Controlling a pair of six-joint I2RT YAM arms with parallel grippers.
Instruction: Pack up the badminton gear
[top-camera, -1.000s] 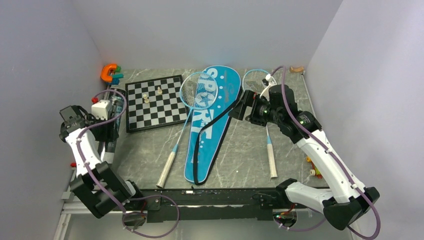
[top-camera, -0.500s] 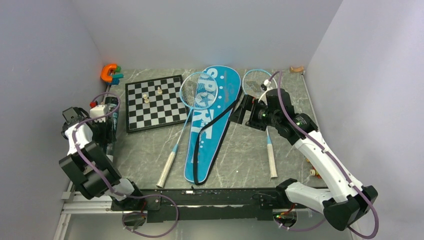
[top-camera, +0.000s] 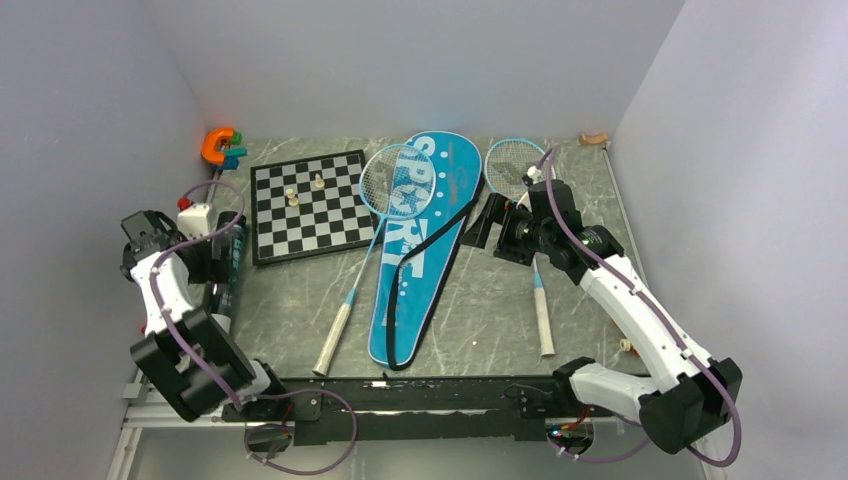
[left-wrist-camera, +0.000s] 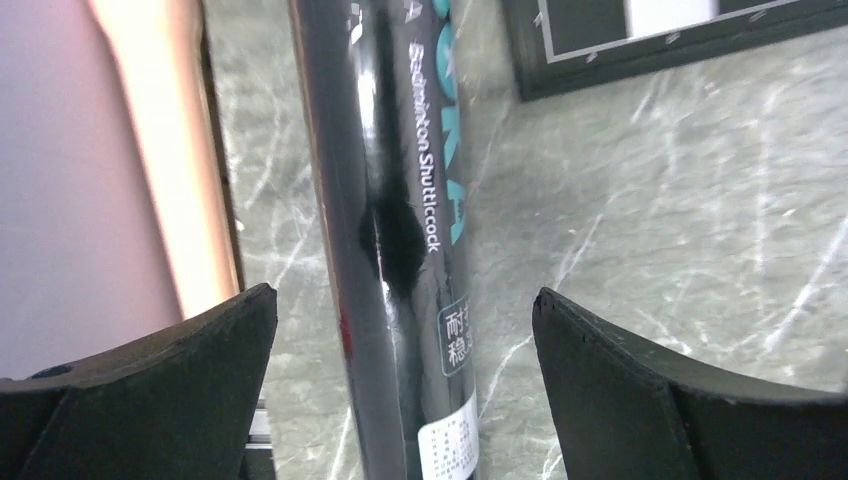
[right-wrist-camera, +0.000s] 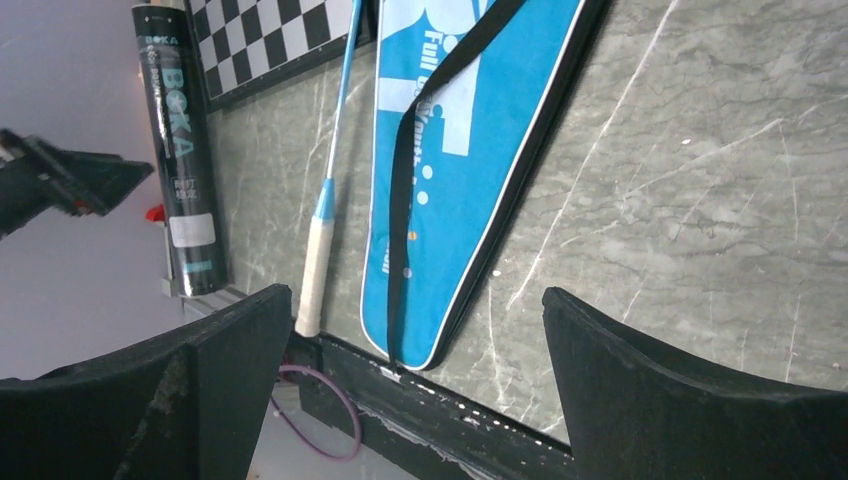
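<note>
Left pincer (left-wrist-camera: 402, 298) shifted | black tube (left-wrist-camera: 395, 150) between its spread jaws | just released

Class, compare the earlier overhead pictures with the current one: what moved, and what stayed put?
Both arms shifted only slightly. The left gripper hangs open astride the black tube. The right gripper, also open, edged toward the near edge beside the blue bag. The left gripper released the tube. The rackets, bag, chessboard and clamp stayed put; the tube shifted toward the near edge.

Black tube (left-wrist-camera: 400, 230) lies flat, just released, inside the spread left end effector (left-wrist-camera: 402, 295); blue SPORT bag (right-wrist-camera: 480, 130) and racket (right-wrist-camera: 313, 262) flat before right end effector (right-wrist-camera: 416, 292).
</note>
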